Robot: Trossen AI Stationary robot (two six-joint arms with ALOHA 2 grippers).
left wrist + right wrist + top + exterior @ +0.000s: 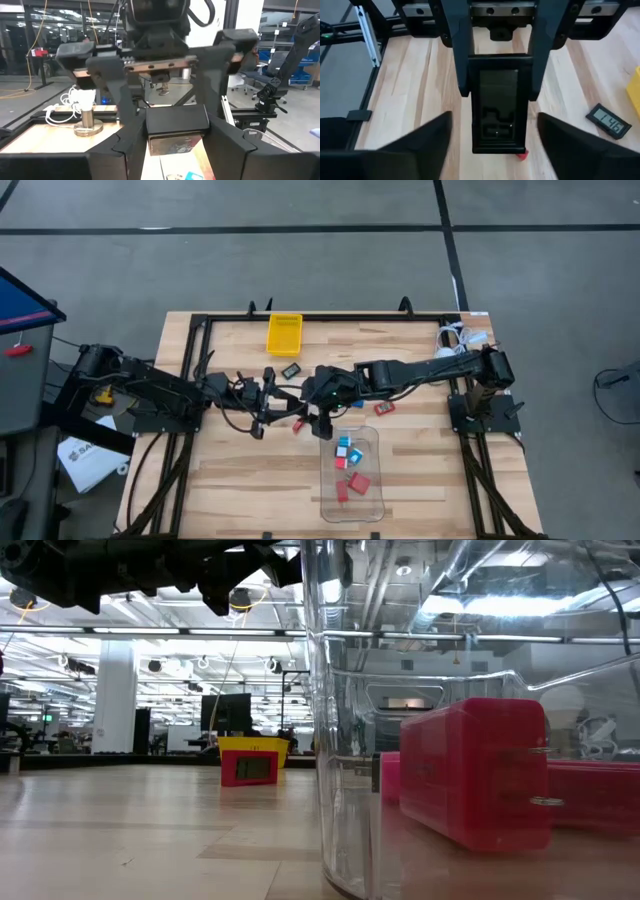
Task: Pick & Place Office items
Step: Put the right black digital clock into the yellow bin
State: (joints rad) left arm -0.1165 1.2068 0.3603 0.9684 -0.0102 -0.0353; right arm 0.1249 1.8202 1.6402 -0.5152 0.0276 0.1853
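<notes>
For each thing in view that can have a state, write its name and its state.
left gripper: shut on the black rectangle.
right gripper: open, fingers either side of that rectangle.
black rectangle: held aloft.
clear bin: upright, open-topped, holding red and blue pieces.
yellow tray: looks empty.
display piece: lying flat, digits showing.

Red block [521,155] mostly hidden (under the black rectangle [497,110])
</notes>
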